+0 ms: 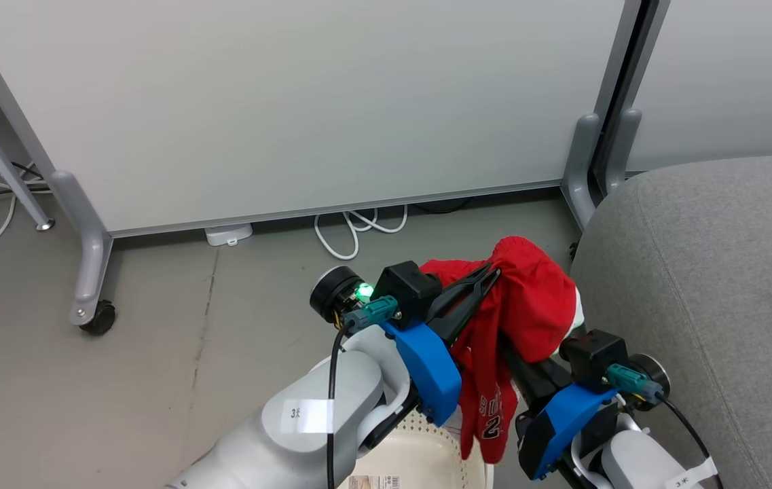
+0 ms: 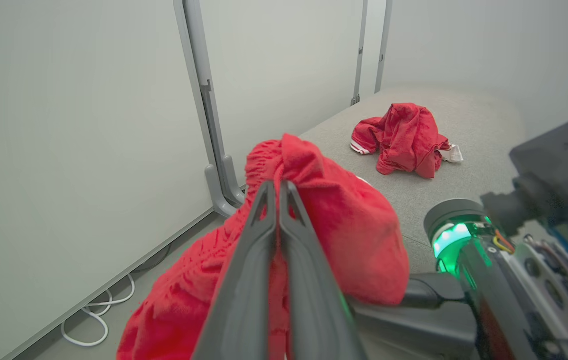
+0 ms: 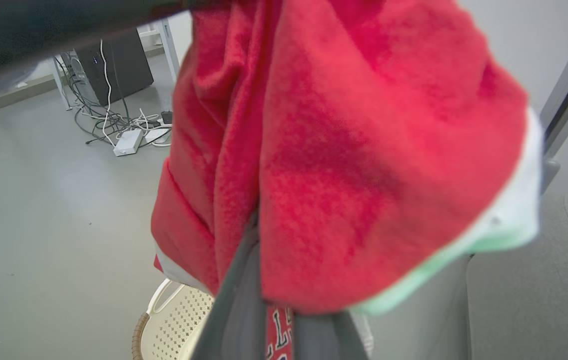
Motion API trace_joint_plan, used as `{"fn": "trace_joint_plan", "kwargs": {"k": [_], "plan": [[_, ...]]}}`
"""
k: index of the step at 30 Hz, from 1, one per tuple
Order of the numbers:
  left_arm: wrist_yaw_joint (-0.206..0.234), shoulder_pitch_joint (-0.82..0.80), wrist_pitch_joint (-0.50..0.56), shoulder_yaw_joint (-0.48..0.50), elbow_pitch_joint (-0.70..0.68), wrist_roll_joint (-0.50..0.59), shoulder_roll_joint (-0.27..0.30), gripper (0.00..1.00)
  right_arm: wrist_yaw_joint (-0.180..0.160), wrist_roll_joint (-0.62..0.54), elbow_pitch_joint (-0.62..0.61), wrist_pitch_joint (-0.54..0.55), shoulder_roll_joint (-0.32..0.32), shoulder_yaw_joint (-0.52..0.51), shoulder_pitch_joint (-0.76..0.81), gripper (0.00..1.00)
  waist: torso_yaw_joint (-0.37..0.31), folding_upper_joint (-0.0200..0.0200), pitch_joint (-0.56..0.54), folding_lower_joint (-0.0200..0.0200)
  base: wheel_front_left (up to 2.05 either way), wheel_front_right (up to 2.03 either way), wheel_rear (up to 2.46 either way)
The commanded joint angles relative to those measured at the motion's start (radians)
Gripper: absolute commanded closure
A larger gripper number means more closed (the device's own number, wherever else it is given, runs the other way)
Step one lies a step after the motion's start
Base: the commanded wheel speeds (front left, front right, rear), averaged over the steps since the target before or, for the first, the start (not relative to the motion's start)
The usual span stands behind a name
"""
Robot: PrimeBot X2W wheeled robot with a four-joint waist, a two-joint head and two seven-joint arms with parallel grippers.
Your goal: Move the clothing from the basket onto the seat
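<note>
- At the left of the head view a grey partition panel [image 1: 290,102] stands on a leg with a black caster [image 1: 99,317]. White cables [image 1: 352,234] loop on the floor under the panel's lower edge.
- Just left of centre, the left gripper [image 1: 487,275] points up and to the right. In the left wrist view its two dark fingers [image 2: 259,240] are pressed almost together, with red cloth pinched in the narrow slit between them.
- The red clothing [image 1: 535,299] hangs in a bundle at lower centre, draped over both grippers and lifted clear above the basket. A tail with dark lettering dangles down between the two arms.
- The basket [image 3: 179,320] sits at the bottom edge, below the bundle, showing its perforated cream wall and brown rim.
- The right gripper [image 1: 525,377] reaches up and to the left into the bundle from lower right. Its fingertips are buried in cloth, and it stands nearly shut.
- The grey seat [image 1: 698,272] takes up the right side, just beside the bundle.
- A second red garment [image 2: 403,140] lies crumpled on the seat, well apart from the held one.
</note>
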Motion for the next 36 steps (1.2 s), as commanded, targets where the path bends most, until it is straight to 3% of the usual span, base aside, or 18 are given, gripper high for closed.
{"fn": "trace_joint_plan", "kwargs": {"k": [1,20,21,22,36], "plan": [[-0.002,-0.004,-0.005,0.001,0.003,-0.005,0.0,1.0,0.0,0.004,0.005,-0.009,0.001,0.003,-0.013,1.0,-0.002,-0.0001,-0.001,-0.0001,0.0,0.0,0.0],[-0.002,0.008,-0.005,0.014,0.008,0.008,0.0,0.99,0.0,0.009,0.032,-0.031,-0.012,0.008,-0.027,1.0,-0.02,-0.0001,-0.012,-0.0001,0.0,0.0,0.0],[-0.002,0.009,-0.005,0.016,0.009,0.012,0.0,0.61,0.0,0.009,0.032,-0.03,-0.012,0.008,-0.026,1.0,-0.02,-0.0001,-0.012,-0.0001,0.0,0.0,0.0],[-0.002,0.009,-0.005,0.02,0.008,0.016,0.0,0.0,0.0,0.008,0.032,-0.031,-0.012,0.007,-0.025,1.0,-0.02,-0.0001,-0.012,-0.0001,0.0,0.0,0.0],[-0.001,0.078,-0.005,0.117,-0.006,0.09,0.0,0.0,0.0,-0.004,0.02,-0.035,-0.015,-0.013,-0.02,1.0,-0.017,-0.0001,-0.006,-0.0001,0.0,0.0,0.0]]}}
